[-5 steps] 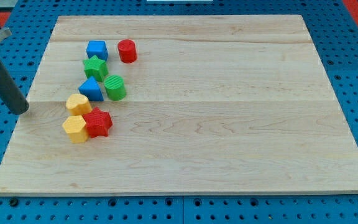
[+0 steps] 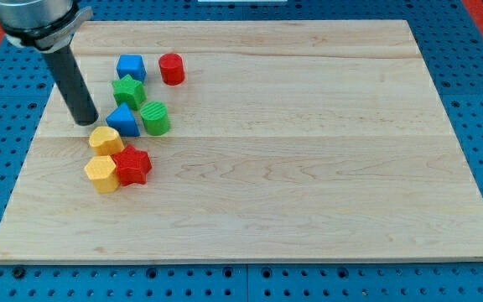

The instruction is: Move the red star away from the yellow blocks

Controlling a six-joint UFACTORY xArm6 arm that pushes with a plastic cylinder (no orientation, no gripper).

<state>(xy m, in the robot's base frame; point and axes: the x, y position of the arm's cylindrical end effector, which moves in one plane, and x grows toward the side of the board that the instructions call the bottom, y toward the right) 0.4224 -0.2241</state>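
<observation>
The red plastic star block sits touching two yellow plastic blocks near the wooden board's left edge. My tip, a bare rod with no pincer, stands just left of and beyond them. It should probably slip between yellow and star, then push the star right.

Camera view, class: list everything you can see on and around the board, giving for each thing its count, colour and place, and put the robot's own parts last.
Board: one, pale wood, fills most of the view.
Pegboard: one, blue with holes, under and around the board.
Blue cube: one, upper left.
Red cylinder: one, right of the blue cube.
Green star: one, below the blue cube.
Blue triangle: one, below the green star.
Green cylinder: one, right of the blue triangle.
Yellow blocks: two, one above the other, left side.
Red star: one, touching both yellow blocks on their right.
My tip: one, dark rod's end, left of the blue triangle, above the upper yellow block.
</observation>
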